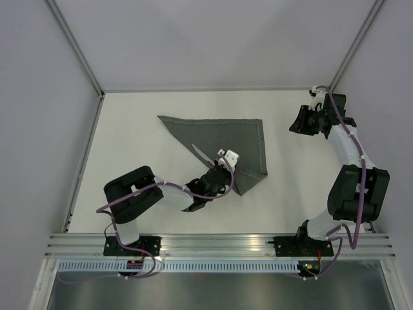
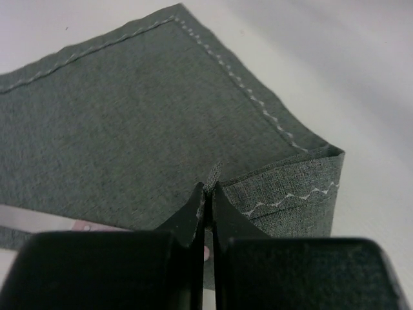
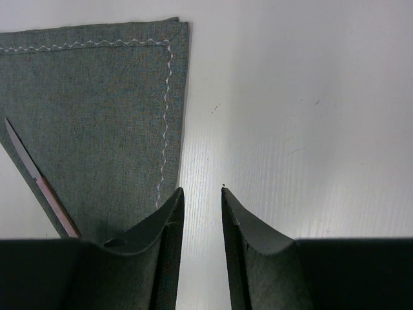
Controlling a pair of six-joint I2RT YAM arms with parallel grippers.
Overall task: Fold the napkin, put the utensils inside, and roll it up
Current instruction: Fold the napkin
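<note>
The napkin (image 1: 222, 139) is lying on the white table (image 1: 142, 200), folded into a rough triangle with its pale zigzag stitching running along the edges. It is not enclosing anything. The utensil (image 3: 40, 183), a slim pinkish-silver knife-like piece, is resting at the cloth's folded left edge. Most of its length is showing on the napkin and its lower end is meeting the cloth. Whether that end is tucked under the fabric cannot be told.

The left arm (image 1: 139, 194) is stretching from its base at the near edge diagonally across to the napkin's near corner, bent low at the elbow. The left gripper (image 2: 208, 188) is clenched on a raised pleat of the napkin, its two fingers (image 2: 191, 216) pressed together with the fabric pinched between them, close to the turned-up corner.

The right arm (image 1: 352, 187) is folded upright on the right side and reaching toward the far right of the table. The right gripper (image 3: 202, 191) is released, a clear gap showing between its fingers, and it is holding nothing. It is hanging over bare table just beside the napkin's stitched right edge.

Counted: one napkin, one utensil, two arms, two grippers.
</note>
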